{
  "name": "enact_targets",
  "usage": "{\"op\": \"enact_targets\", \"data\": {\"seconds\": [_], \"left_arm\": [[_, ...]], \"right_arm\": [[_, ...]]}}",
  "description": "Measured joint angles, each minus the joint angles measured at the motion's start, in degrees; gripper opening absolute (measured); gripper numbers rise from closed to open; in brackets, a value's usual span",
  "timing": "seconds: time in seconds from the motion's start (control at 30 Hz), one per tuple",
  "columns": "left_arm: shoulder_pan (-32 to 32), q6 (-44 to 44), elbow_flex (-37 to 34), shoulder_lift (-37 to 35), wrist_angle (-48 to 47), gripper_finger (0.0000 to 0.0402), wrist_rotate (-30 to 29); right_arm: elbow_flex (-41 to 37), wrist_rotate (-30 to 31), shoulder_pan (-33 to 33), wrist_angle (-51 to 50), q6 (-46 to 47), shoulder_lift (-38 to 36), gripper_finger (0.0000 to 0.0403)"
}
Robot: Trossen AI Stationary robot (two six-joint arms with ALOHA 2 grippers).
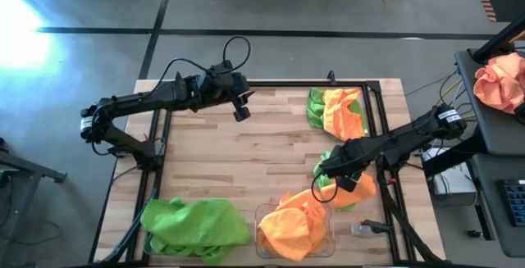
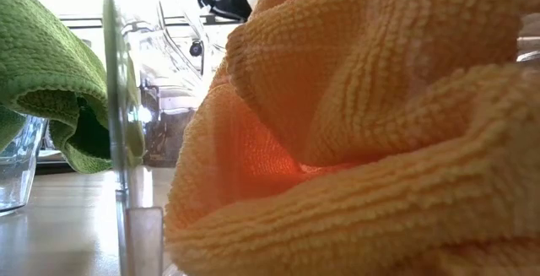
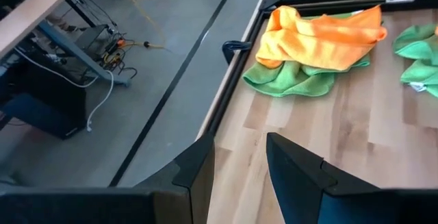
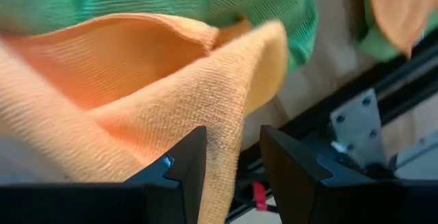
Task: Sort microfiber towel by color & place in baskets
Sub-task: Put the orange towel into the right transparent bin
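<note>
Two clear baskets stand at the table's near edge. One [image 1: 264,212] is heaped with orange towels [image 1: 297,225], the other is covered by lime green towels [image 1: 195,227]. In the low view the orange heap [image 2: 363,141] and a green towel [image 2: 51,73] hang over a clear basket wall [image 2: 126,141]. A green and orange pile [image 1: 336,111] lies at the far right. My right gripper [image 1: 330,176] is open, low over an orange towel [image 1: 359,188] that lies partly on a green one [image 1: 326,160]. My left gripper [image 1: 240,111] is open and hovers over the far part of the table, near the middle. My right gripper [image 4: 233,169] is still over a raised fold of the orange towel [image 4: 222,125], coming from above. The fold lies below the fingers. The rest of the towel spreads out over the green one [image 4: 205,5].
A black metal frame [image 1: 373,129] runs round the table, with a clamp [image 3: 236,47] on its far rail. A small clear object [image 1: 365,229] lies near the right near corner. A peach cloth bundle [image 1: 500,79] sits off the table at right. Bare wood [image 1: 246,161] spans the middle.
</note>
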Motion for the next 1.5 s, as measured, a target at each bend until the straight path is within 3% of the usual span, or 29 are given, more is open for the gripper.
{"op": "enact_targets", "data": {"seconds": [0.6, 0.93, 1.3, 1.5], "left_arm": [[4.3, 3.1, 0.0, 0.0, -0.4, 0.0118, 0.0], [5.7, 4.4, 0.0, 0.0, -1.3, 0.0118, 0.0], [5.6, 4.4, -0.1, 0.0, -1.3, 0.0118, 0.0], [5.6, 4.4, -0.1, 0.0, -1.3, 0.0118, 0.0]], "right_arm": [[-1.4, -5.0, 0.0, 1.3, 4.9, 0.0, 0.0128], [-1.4, -10.2, 0.2, 6.7, 5.8, 0.0, 0.009], [-1.4, -10.4, 0.2, 8.1, 6.0, 0.0, 0.0013], [-1.4, -10.4, 0.2, 8.3, 6.0, 0.0, 0.0009]]}}
